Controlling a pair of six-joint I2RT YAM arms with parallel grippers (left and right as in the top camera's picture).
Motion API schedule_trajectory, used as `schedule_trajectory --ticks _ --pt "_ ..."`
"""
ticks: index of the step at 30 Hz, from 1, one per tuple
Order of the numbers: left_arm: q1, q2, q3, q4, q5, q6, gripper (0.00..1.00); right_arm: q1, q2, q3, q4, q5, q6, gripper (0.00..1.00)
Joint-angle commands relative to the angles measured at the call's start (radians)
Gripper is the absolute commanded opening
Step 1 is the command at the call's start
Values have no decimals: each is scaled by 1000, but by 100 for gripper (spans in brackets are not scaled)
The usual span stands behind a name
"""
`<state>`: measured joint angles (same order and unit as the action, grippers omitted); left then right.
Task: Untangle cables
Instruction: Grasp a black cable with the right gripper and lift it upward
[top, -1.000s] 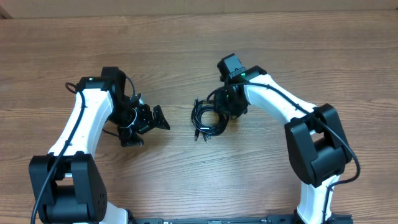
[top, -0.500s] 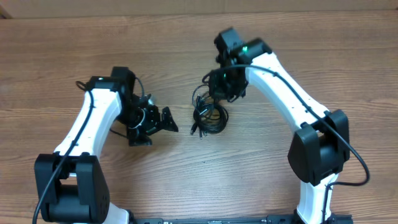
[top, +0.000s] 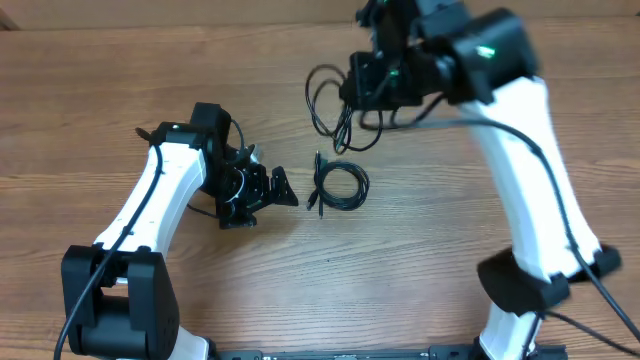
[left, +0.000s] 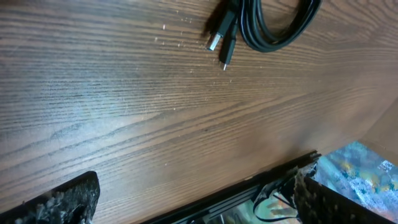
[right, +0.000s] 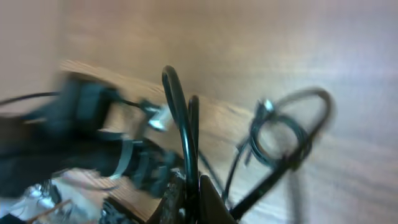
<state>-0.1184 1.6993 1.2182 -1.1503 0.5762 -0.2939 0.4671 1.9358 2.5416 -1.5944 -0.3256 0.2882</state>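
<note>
My right gripper is raised above the table and shut on a black cable, whose loose loops hang from it to the left. In the right wrist view the jaws pinch that cable, and another loop dangles blurred beyond. A second coiled bundle of cables lies flat on the table, its plug ends pointing toward my left gripper. The left gripper is open, low over the wood just left of the coil, with nothing between its fingers.
The wooden table spreads all around. Its front edge, with a black rail, runs behind the left gripper's fingertips. The left arm shows blurred under the lifted cable in the right wrist view.
The right gripper has closed on a cable and lifted it up and back, away from the coil. The left gripper has moved right, closer to the coil on the table.
</note>
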Motion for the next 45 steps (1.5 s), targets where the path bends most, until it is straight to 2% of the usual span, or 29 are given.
schedule_trajectory --ticks 1,5,7,10,12,15,20,24,27,30,32,34,42,45 --pt "-14 5 11 11 34 -24 99 2 -94 71 -1 -13 -27 4" --pt "-21 5 11 13 64 -20 100 2 -93 69 -24 -13 40 4" --pt "-21 4 11 12 131 27 96 2 -93 64 -23 -13 78 4" --pt "-11 4 32 -15 365 258 100 2 -93 63 -20 -2 119 4" --pt "8 4 79 -95 464 398 100 2 -93 63 -22 55 175 4" --pt "49 4 185 -224 463 479 100 2 -92 63 -40 100 194 4" --pt "106 4 381 -341 501 481 100 14 -77 63 -91 97 149 4" --pt "116 4 491 -325 530 480 100 40 -59 48 -91 46 149 4" --pt "111 4 513 -301 603 480 99 63 -56 4 -55 -29 149 4" --pt "111 4 513 -268 656 477 95 85 -56 -34 -25 -36 150 4" --pt "111 4 513 -250 654 462 86 100 -56 -51 -13 -40 150 4" --pt "111 4 512 -241 634 462 83 118 -56 -63 7 -57 150 4" --pt "111 5 512 -222 469 390 83 129 -56 -63 38 -142 150 4" --pt "111 5 512 -192 423 319 83 129 -56 -63 42 -169 149 4"
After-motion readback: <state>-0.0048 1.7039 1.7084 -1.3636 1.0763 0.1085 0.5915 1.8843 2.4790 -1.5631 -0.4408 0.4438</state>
